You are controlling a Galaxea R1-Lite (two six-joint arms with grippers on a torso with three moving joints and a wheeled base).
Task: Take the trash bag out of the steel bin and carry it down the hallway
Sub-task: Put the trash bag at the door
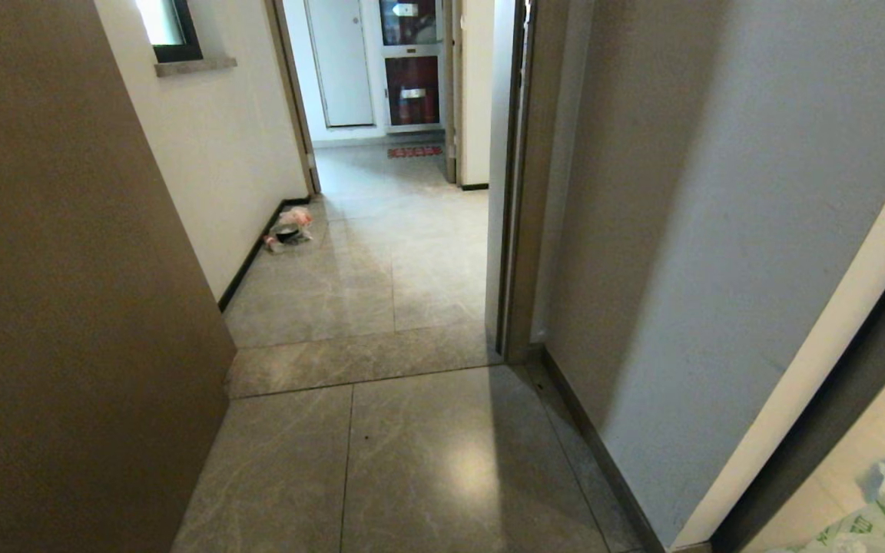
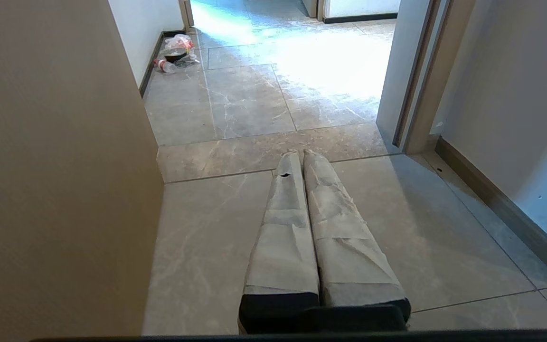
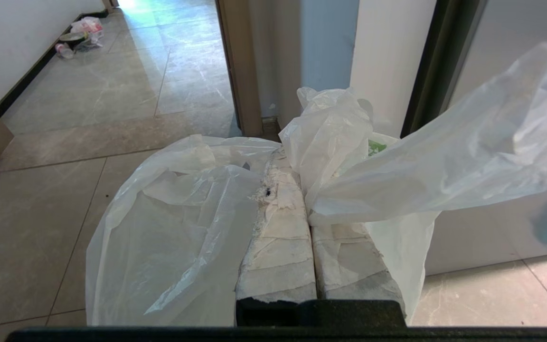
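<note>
The trash bag [image 3: 169, 223], thin translucent white plastic with a bit of green print, drapes over both sides of my right gripper [image 3: 297, 173], which is shut on a bunched part of it. In the head view only a corner of the bag [image 1: 876, 522] shows, at the bottom right. My left gripper [image 2: 302, 153] is shut with nothing in it and hangs level above the floor tiles. The hallway [image 1: 381, 253], with glossy grey tiles, runs straight ahead through a doorway. The steel bin is out of view.
A small pink-and-black bundle [image 1: 289, 229] with a bottle lies against the left wall's baseboard. A brown panel [image 1: 66, 307] stands close on the left. A door frame [image 1: 515, 230] and a grey wall [image 1: 719, 230] close the right side. A red mat [image 1: 414, 151] lies at the far end.
</note>
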